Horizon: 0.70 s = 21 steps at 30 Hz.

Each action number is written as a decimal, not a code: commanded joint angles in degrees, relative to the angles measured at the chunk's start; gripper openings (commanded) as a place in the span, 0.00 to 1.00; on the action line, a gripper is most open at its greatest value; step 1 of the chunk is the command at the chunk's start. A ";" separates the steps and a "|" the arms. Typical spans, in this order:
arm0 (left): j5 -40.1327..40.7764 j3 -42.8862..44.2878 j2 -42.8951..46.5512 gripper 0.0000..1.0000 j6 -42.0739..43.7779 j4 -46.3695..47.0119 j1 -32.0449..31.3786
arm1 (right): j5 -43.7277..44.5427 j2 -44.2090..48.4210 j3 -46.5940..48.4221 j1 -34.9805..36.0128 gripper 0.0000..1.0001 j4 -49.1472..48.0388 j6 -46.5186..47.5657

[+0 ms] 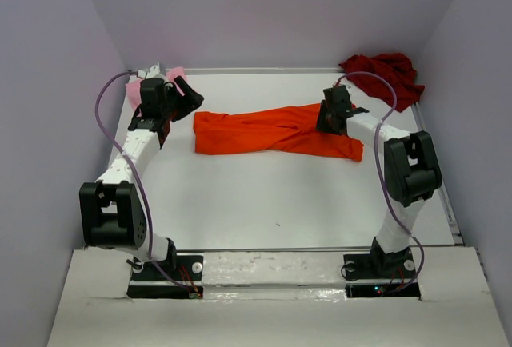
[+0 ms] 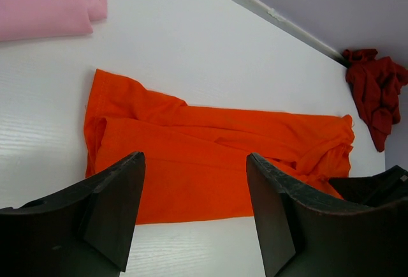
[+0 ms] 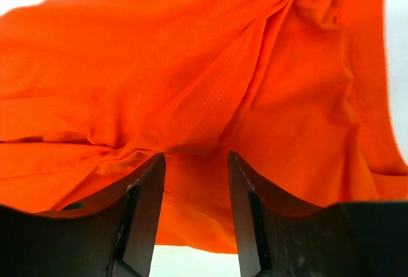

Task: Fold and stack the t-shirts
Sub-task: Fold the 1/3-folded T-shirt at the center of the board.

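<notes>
The bright orange t-shirt (image 1: 264,129) lies across the middle of the table as a long, rumpled band. My left gripper (image 1: 190,91) hovers just beyond its left end, open wide with nothing between the fingers (image 2: 194,162); the orange t-shirt (image 2: 210,130) spreads out ahead of it. My right gripper (image 1: 330,123) is low over the shirt's right part. Its jaws stand apart (image 3: 195,159), fingertips at a fold of orange cloth (image 3: 159,66), not pinching it. A light pink t-shirt (image 1: 178,73) (image 2: 38,2) sits at the back left corner. A dark red t-shirt (image 1: 384,75) (image 2: 376,92) is bunched at the back right.
The white table (image 1: 280,195) is boxed in by pale walls, with a raised rim (image 1: 264,69) along its back edge and another down the right side (image 1: 448,203). Purple cables loop off both arms.
</notes>
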<state>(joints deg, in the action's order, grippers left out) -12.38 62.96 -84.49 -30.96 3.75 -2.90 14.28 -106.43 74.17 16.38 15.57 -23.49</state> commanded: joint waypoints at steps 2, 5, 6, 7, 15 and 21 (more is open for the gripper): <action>-2.38 -0.56 3.10 0.73 -0.06 2.67 -0.36 | -2.51 -2.29 1.85 0.67 0.45 -3.09 -1.21; -2.65 -0.56 3.02 0.73 -0.15 2.76 -0.36 | -2.94 -2.81 1.77 0.67 0.43 -3.79 -1.74; -2.73 -0.56 3.10 0.73 -0.24 2.76 -0.36 | -2.95 -2.99 1.94 0.67 0.42 -3.80 -1.74; -2.82 -0.56 3.01 0.73 -0.24 2.84 -0.36 | -2.77 -3.25 2.12 0.67 0.42 -3.97 -1.74; -3.09 -0.73 3.01 0.73 -0.33 3.11 -0.44 | -1.98 -4.22 3.08 0.67 0.36 -4.23 -0.77; -3.79 -0.91 2.66 0.73 -0.50 3.37 -0.53 | -0.31 -4.48 5.01 0.67 0.29 -4.15 0.81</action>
<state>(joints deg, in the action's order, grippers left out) -14.00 62.59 -83.81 -31.00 4.82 -3.05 12.23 -110.37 75.75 16.60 14.28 -23.99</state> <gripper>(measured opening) 0.734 0.307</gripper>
